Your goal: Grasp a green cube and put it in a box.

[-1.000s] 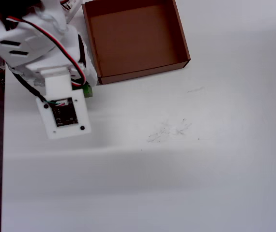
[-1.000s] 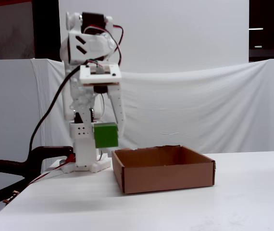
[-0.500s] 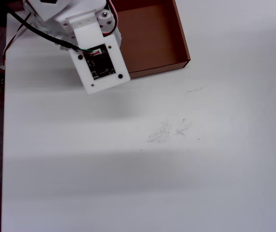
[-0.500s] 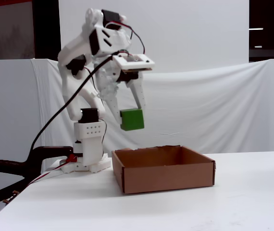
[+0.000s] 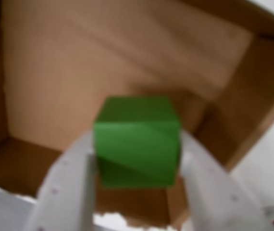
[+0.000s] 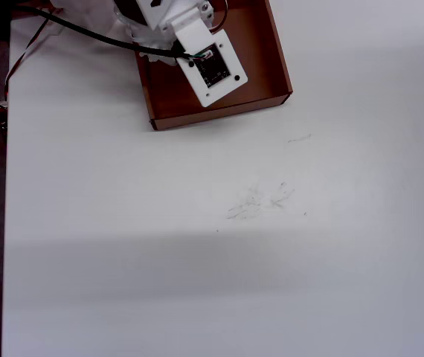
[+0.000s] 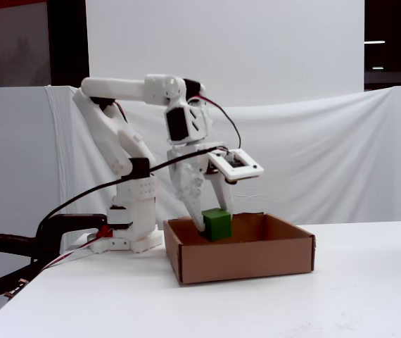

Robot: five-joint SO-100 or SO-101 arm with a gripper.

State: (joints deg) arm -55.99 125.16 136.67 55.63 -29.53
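Note:
The green cube (image 5: 137,139) is held between the two white fingers (image 5: 69,183) of my gripper (image 5: 137,150), which is shut on it. In the wrist view the brown floor of the box (image 5: 79,72) lies right behind the cube. In the fixed view the gripper (image 7: 216,220) reaches down into the box (image 7: 243,259), and the cube (image 7: 219,225) sits level with the walls; I cannot tell whether it touches the floor. In the overhead view the arm's white camera plate (image 6: 213,67) hangs over the box (image 6: 280,71) and hides the cube.
The box stands at the far left part of the white table (image 6: 271,282), beside the arm's base (image 7: 130,229). Dark cables (image 7: 17,246) run off the left edge. Faint scuff marks (image 6: 260,199) mark the table's middle. A white cloth (image 7: 327,155) hangs behind.
The arm has swung from beside the box to over it and has come down, so the green cube now sits between the box's walls. The grip has not changed.

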